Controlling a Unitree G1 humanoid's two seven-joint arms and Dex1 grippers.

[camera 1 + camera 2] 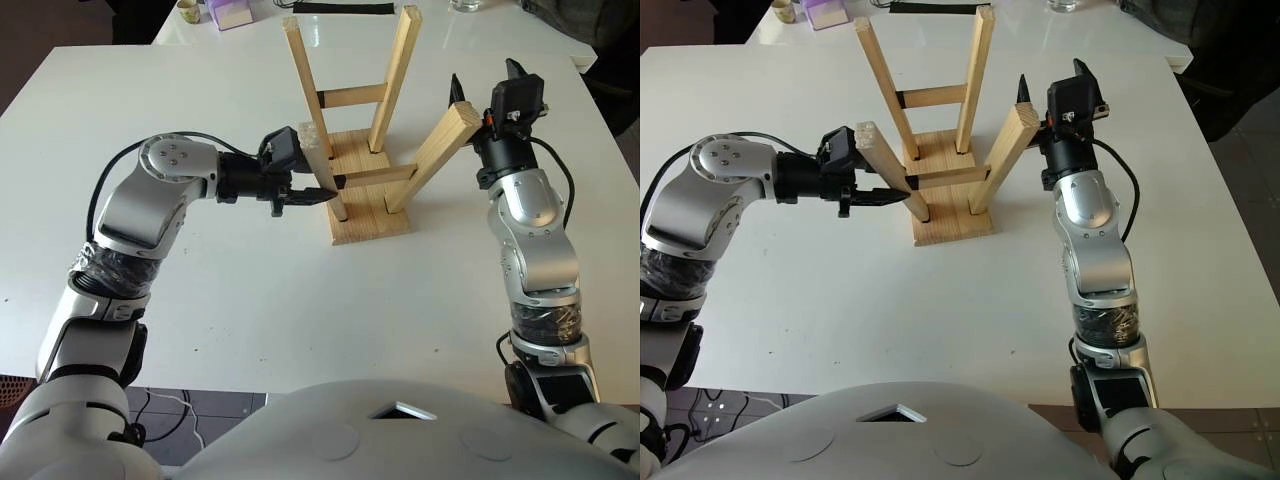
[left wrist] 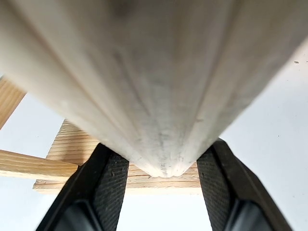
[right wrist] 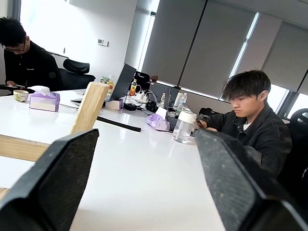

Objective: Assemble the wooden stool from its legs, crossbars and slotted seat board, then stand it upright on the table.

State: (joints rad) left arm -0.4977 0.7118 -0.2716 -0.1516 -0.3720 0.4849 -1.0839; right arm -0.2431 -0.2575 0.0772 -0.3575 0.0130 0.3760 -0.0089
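Leg-fitting stage: left gripper [image 1: 318,194] clamps the near leg [image 1: 322,160], right gripper [image 1: 486,82] wide and empty; I'd seat the tilted leg [image 1: 432,158] next.

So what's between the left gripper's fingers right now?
The left gripper clamps a stool leg between its fingers; the left wrist view shows it.
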